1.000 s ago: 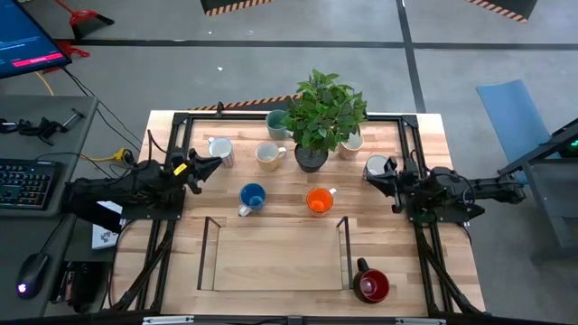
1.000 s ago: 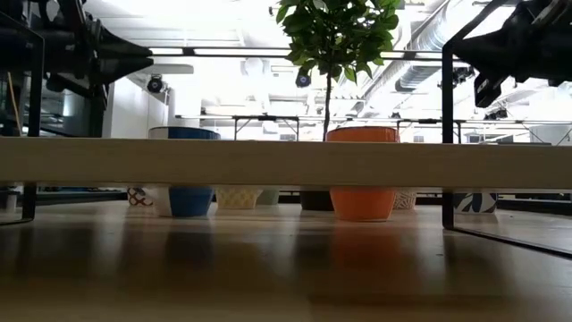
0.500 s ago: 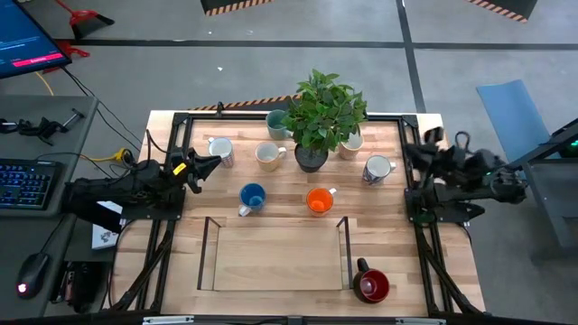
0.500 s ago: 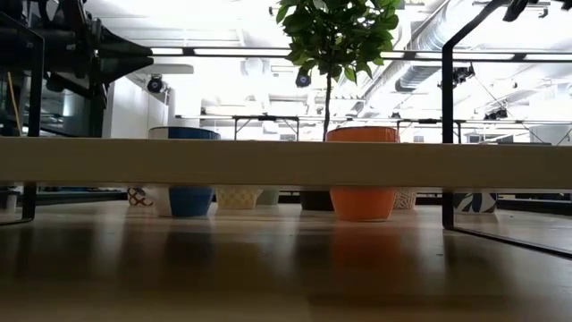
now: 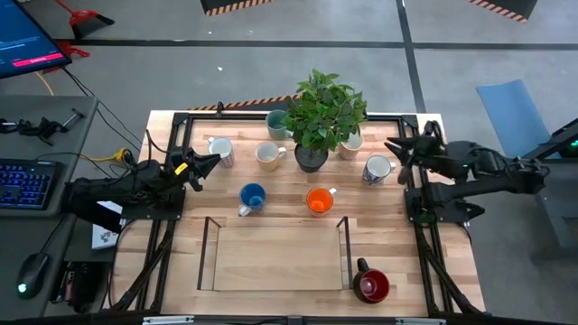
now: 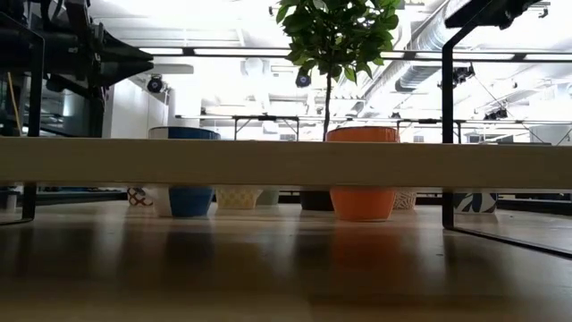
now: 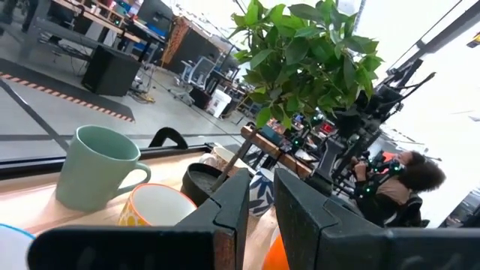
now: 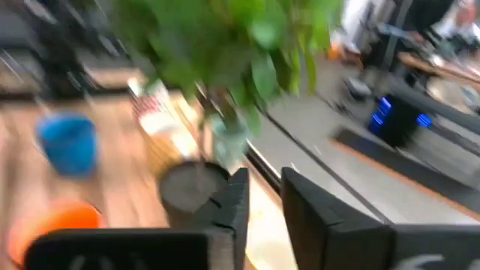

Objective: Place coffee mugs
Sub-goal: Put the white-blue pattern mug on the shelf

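In the high view the coffee mugs all stand on their bases on the table: teal green [image 5: 277,124], white patterned [image 5: 219,149], cream [image 5: 268,155], blue [image 5: 252,196], orange [image 5: 320,200], a cream one [image 5: 351,143] behind the plant, white-and-blue [image 5: 377,168] and dark red [image 5: 371,284]. My right gripper [image 5: 397,149] hovers raised just right of the white-and-blue mug, slightly open and empty. My left gripper [image 5: 212,162] waits near the white patterned mug, also slightly open and empty. Its wrist view shows the teal mug [image 7: 94,169] and the cream mug [image 7: 161,206].
A leafy plant in a dark pot [image 5: 311,158] stands among the far mugs. A raised wooden shelf [image 5: 275,257] with dark side frames stands at the near middle. Black frame rails [image 5: 411,135] run along both sides of the table. A person [image 7: 397,180] sits beyond the table.
My right gripper has left the white-and-blue mug, risen, drawn back toward the table's right edge, then swung out again toward the far side at a greater height. The mug stays standing where it was. The left arm has kept still.
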Action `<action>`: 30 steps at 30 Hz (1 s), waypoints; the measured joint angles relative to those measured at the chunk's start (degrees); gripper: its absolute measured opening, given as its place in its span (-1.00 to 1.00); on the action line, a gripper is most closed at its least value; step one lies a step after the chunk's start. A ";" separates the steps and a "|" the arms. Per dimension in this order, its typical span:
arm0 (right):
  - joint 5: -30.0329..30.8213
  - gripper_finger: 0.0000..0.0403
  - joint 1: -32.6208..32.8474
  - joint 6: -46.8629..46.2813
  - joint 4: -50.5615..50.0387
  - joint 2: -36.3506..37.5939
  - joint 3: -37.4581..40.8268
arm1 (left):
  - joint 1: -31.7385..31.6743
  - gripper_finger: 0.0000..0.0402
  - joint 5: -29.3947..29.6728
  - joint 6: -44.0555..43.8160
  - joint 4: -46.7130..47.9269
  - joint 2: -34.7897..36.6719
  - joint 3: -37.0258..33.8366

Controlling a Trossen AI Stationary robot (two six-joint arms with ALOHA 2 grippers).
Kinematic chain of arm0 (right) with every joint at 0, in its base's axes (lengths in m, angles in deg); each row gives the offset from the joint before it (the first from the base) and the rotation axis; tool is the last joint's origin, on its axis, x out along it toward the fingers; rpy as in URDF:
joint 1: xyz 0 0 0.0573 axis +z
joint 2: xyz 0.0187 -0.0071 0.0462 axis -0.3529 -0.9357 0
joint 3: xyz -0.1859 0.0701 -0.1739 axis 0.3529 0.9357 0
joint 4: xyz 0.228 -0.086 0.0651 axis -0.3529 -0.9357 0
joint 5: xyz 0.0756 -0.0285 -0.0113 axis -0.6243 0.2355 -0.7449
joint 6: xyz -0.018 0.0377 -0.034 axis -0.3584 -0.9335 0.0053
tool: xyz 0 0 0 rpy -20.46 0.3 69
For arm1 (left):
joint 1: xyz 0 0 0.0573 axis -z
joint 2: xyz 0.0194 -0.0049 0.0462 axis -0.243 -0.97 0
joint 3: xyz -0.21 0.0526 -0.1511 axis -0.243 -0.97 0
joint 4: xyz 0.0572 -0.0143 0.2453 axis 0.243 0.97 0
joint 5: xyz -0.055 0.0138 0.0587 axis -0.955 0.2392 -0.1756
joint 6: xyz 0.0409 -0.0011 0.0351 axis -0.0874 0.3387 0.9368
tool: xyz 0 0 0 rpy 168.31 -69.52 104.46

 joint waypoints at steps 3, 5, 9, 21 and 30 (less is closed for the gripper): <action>3.62 -0.50 0.01 -3.25 -8.00 -4.18 -2.89 | 0.00 -0.74 -0.13 0.00 0.21 0.00 0.00; 4.71 -0.44 0.00 -4.17 -10.01 -6.23 -3.95 | 0.00 -0.74 -0.35 1.71 0.25 0.00 0.00; 2.62 -0.41 0.00 -1.71 -9.88 -8.63 -4.73 | 0.04 -0.74 -0.39 2.53 0.33 -0.02 -0.02; -7.00 -0.41 -3.44 -20.61 -24.23 -12.61 -6.61 | 0.02 -0.74 -0.52 -1.52 1.30 0.00 -0.01; -20.65 -0.41 -13.72 -19.25 -27.23 -18.25 -6.69 | 0.02 -0.74 -0.52 -1.52 1.74 -0.02 -0.02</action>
